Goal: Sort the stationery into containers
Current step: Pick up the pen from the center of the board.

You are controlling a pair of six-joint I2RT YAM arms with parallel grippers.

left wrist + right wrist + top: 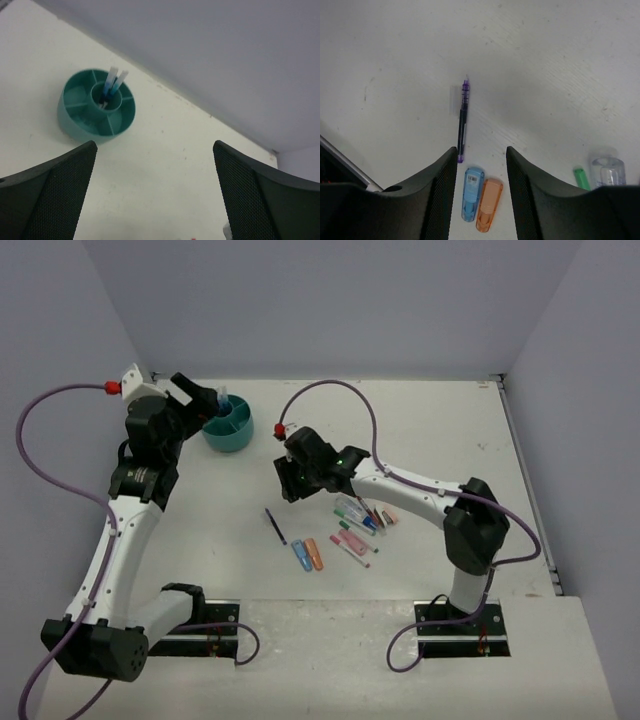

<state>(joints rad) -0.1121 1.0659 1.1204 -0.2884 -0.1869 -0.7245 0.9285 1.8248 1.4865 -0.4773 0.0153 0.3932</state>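
Stationery [352, 542] is scattered on the white, faintly scuffed worktop [430, 430], which is enclosed on three sides by plain pale grey walls [330, 300]. Markers [352, 510] are clustered right of centre. A blue piece [301, 556] and an orange piece [316, 555] are laid side by side, and a thin dark pen [275, 526] lies apart to their left. The teal tub [228, 427] is placed towards the far left corner, with two pens [114, 82] stood in its centre cup. The left fingers [60, 190] are spread wide near the tub, with nothing held. The right fingers [437, 195] are set partly apart above the blue and orange pieces, gripping nothing, with the pen's end just beside one finger.
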